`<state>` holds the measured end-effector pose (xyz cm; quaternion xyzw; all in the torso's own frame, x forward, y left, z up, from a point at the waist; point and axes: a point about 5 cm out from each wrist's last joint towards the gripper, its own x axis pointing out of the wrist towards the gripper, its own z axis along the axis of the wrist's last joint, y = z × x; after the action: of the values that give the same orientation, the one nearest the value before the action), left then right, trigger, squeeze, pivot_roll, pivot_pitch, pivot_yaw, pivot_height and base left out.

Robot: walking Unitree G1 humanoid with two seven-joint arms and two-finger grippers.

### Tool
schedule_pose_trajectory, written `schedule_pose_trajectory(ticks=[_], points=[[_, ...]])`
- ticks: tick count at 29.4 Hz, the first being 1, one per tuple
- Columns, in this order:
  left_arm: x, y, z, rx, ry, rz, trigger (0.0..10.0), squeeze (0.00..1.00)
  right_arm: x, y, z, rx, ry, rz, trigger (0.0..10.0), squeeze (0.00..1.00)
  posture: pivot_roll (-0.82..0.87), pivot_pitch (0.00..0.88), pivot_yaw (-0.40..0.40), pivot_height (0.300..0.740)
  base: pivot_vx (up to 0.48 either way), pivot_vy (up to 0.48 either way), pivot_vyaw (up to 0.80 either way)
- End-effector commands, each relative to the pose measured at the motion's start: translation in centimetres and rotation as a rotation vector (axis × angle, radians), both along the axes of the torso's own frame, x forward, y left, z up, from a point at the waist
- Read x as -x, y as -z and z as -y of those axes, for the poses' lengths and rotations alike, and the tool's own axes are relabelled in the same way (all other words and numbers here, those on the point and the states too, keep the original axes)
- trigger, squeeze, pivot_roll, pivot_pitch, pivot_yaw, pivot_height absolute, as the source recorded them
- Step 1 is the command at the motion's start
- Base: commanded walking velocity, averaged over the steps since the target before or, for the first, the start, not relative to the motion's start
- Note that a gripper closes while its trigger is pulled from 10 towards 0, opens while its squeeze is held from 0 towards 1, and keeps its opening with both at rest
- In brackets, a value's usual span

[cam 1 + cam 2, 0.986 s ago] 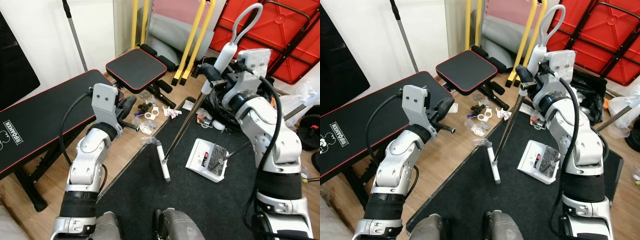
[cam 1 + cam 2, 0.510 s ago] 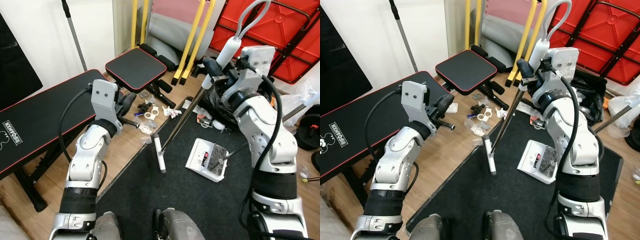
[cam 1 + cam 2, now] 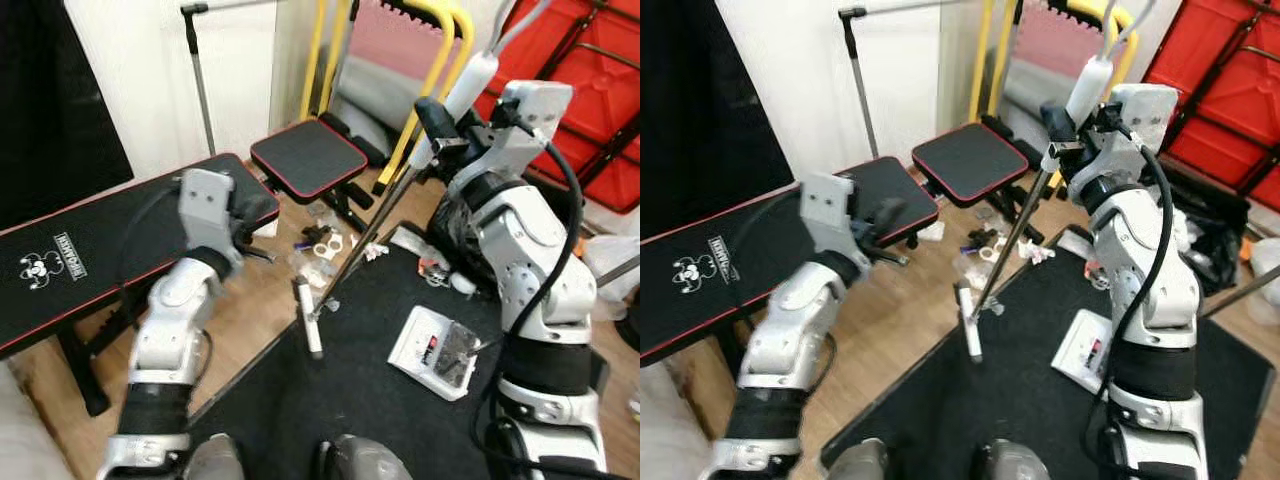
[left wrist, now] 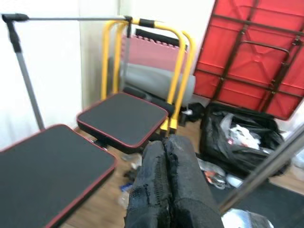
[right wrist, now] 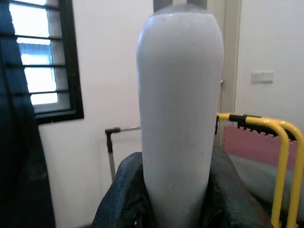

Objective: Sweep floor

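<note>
Broom (image 3: 365, 236) slanting down from the right gripper (image 3: 432, 125) to the mat's edge.
Right fingers clamp its grey handle (image 5: 179, 109), its head (image 3: 308, 318) resting where black mat (image 3: 380, 400) meets wooden floor (image 3: 250, 310), near scattered litter (image 3: 322, 243). Left gripper (image 4: 167, 190), fingers pressed together and empty, hovers by the bench (image 3: 90, 260).

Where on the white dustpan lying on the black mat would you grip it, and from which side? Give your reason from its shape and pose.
Grip the dustpan by its thin handle, which seems to slant up off the black mat towards the robot's right. Come from above on that right side: the tray lies flat and wide with debris in it, so a two-finger gripper probably cannot span it without tipping it.
</note>
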<state>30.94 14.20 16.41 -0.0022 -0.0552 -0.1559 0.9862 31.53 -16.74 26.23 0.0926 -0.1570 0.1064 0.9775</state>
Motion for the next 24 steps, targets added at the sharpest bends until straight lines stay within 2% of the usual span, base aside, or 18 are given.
schedule_pose_trajectory(ticks=[1, 13, 24], points=[[0.18, 0.12, 1.04, 0.017, 0.043, -0.011, 10.0, 0.0, 0.28, -1.12, 0.93, -0.02, 0.048, 0.065, 10.0, 0.0, -0.18, 0.054, -0.156, 0.74, 0.292, 0.0, 0.0], [0.31, 0.19, 1.17, 0.01, 0.052, -0.013, 10.0, 0.0, 0.12, -1.29, 0.91, -0.046, 0.075, 0.067, 10.0, 0.0, -0.18, 0.061, -0.156, 0.74, 0.305, 0.0, 0.0], [0.65, 0.26, 1.61, 0.013, 0.065, -0.02, 10.0, 0.0, 0.46, -1.82, 0.55, -0.083, 0.054, 0.097, 10.0, 0.0, -0.18, 0.072, -0.162, 0.74, 0.309, 0.0, -0.8]])
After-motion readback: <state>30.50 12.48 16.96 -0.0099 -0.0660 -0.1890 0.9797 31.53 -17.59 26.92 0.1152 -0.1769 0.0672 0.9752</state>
